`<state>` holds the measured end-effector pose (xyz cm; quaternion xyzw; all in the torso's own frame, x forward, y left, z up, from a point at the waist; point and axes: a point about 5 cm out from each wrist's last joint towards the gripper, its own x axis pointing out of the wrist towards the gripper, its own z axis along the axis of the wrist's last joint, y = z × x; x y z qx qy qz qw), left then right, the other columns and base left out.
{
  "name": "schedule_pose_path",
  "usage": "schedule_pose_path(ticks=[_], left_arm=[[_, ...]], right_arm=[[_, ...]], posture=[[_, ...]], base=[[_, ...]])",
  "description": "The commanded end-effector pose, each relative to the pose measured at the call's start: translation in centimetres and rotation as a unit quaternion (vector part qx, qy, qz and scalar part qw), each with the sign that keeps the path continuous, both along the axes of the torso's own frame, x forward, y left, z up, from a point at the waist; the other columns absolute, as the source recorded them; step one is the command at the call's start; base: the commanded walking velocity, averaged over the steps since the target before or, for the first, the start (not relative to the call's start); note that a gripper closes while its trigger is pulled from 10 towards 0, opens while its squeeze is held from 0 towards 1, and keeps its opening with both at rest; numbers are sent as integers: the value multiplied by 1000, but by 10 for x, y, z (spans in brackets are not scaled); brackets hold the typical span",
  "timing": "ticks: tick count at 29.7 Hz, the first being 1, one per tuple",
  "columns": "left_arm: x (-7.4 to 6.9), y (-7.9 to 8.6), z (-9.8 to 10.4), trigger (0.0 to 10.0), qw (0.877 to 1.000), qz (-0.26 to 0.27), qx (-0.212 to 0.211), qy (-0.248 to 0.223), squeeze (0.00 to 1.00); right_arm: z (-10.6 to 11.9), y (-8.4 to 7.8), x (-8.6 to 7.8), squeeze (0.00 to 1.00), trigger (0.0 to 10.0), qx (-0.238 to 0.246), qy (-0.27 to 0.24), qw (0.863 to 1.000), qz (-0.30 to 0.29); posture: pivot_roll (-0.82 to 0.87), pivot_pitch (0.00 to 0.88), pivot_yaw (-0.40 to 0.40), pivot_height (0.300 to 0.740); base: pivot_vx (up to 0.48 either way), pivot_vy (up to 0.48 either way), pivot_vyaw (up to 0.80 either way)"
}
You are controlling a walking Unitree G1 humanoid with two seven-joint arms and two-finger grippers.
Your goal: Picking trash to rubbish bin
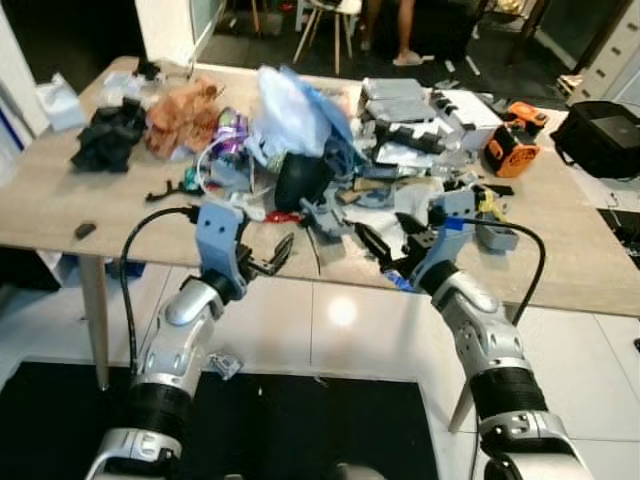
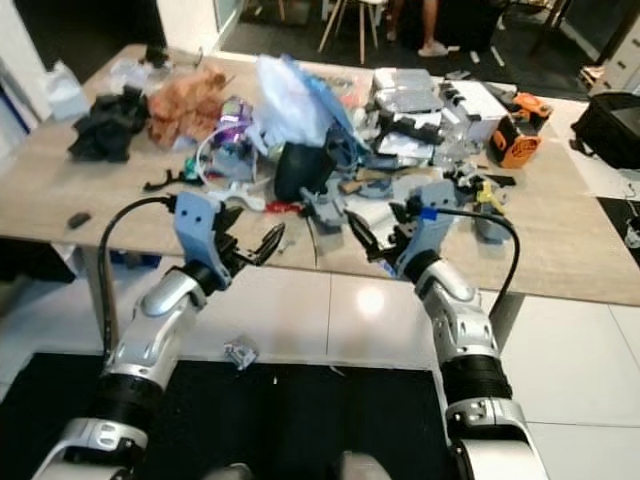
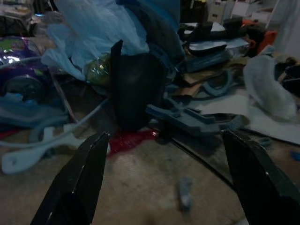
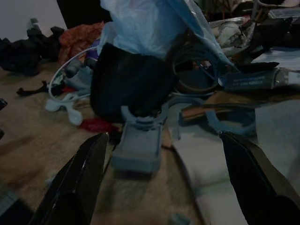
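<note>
Fingers of my left gripper [image 1: 272, 256] and right gripper [image 1: 385, 250] are spread wide, holding nothing, at the near edge of the table [image 1: 40, 215]. Just beyond lies the pile, topped by a pale blue plastic bag [image 1: 290, 110] (light, limp, slippery, I'd guess), so I'd pinch a bunched fold.

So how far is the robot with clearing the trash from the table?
Nothing looks done yet: the pile of trash lies on the table, and a scrap lies on the floor. Nothing is in hand: the left claw and right claw hang open at the table's near edge. Picking and binning everything is left.
</note>
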<state>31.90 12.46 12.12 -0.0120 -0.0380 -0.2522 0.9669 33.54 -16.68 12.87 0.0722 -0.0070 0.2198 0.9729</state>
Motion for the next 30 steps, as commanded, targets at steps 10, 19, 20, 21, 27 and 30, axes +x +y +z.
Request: schedule_pose_path(ticks=[10,19,20,21,27,30], left_arm=[[-1,-4,3,10000,1000,-12,3,-8,0],[2,-7,9,10000,999,-15,25,-18,0],[2,-7,9,10000,999,-15,25,-18,0],[3,-6,9,10000,999,-14,27,-19,0],[4,-3,11,10000,999,3,35,-19,0],[7,1,13,10000,999,20,42,-23,0]], right_arm=[[0,-4,-1,0,10000,-6,-6,1000,-4],[1,-4,-7,0,10000,-11,-8,999,42],[1,-4,-7,0,10000,-11,-8,999,42],[2,-6,-8,0,10000,-9,-10,999,45],[6,-6,-11,0,10000,6,-23,997,69],[7,-5,-14,0,10000,-2,-29,996,83]], posture=[[-71,0,-43,740],[-71,0,-45,740],[-71,0,-45,740],[-72,0,-45,740],[-72,0,-46,740],[-73,0,-45,740]], base=[[327,0,0],[327,0,-490],[326,0,-775],[326,0,-775],[321,0,-650],[0,0,0]])
